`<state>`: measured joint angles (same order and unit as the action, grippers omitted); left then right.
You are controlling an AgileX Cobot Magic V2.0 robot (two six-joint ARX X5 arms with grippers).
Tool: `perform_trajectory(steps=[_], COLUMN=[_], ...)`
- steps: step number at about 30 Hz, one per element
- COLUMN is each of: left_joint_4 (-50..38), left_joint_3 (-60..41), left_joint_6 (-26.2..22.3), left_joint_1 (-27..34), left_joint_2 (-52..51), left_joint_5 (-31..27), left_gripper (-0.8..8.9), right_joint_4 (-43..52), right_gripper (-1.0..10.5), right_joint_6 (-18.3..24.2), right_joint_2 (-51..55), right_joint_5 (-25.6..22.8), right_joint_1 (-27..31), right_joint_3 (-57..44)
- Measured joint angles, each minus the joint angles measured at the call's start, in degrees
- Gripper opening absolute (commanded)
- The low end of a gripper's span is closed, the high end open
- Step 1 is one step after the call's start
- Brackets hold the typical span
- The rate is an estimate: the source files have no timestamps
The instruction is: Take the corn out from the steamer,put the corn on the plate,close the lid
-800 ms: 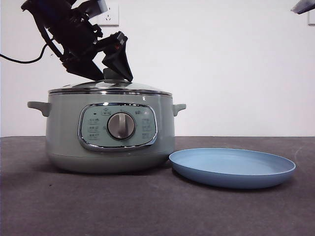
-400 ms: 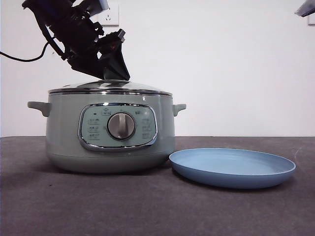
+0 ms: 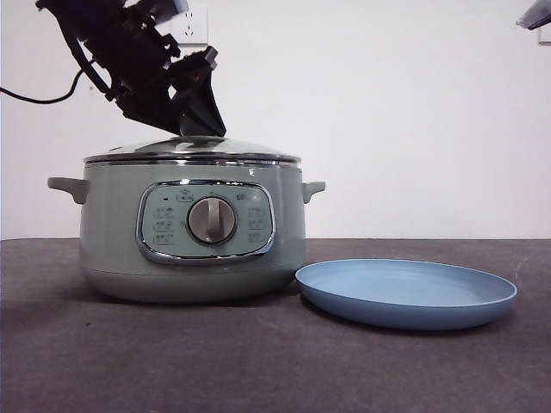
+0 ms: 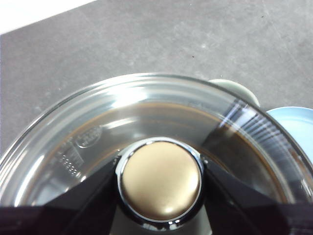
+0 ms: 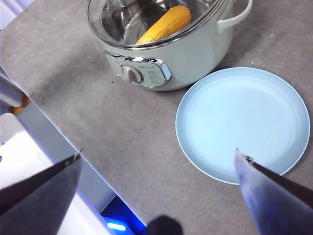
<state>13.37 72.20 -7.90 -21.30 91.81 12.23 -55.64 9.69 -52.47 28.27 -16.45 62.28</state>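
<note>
Left end effector point(image 4: 159, 196) clasps the domed glass lid's round knob point(image 4: 160, 179) atop the sage-green steamer point(image 3: 194, 232); opening is underway, so lift straight up next

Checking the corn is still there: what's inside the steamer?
Through the glass lid, the right wrist view shows the corn lying inside the steamer. The left gripper closes on the knob; the pot's bottom rests on the table.

A dark grey table point(image 3: 258, 361) fills the foreground, against a plain white wall point(image 3: 405, 120). A white socket point(image 3: 194, 26) sits high on the wall. A black cable point(image 3: 34, 101) runs in from the side edge.
</note>
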Motion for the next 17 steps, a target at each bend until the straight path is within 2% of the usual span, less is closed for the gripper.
perform_trajectory(steps=[8,11,17], left_joint_4=[5.25,6.36,12.94], left_joint_3=[4.04,4.35,4.35], left_joint_6=[0.07,0.07,0.09], left_joint_1=[0.00,0.00,0.00], left_joint_2=[-4.52,-7.63,-16.09], left_joint_5=[-0.07,-0.04,-0.04], left_gripper=[-0.08,-0.08,-0.08], right_joint_4=[2.78,6.36,15.65], right_gripper=[6.6,6.6,6.6], right_joint_6=[-0.87,-2.58,-8.87], right_joint_2=[-0.74,-1.68,-5.35], right_joint_5=[0.00,0.02,0.00], right_joint_1=[0.00,0.00,-0.66], right_joint_3=[0.00,0.00,0.00])
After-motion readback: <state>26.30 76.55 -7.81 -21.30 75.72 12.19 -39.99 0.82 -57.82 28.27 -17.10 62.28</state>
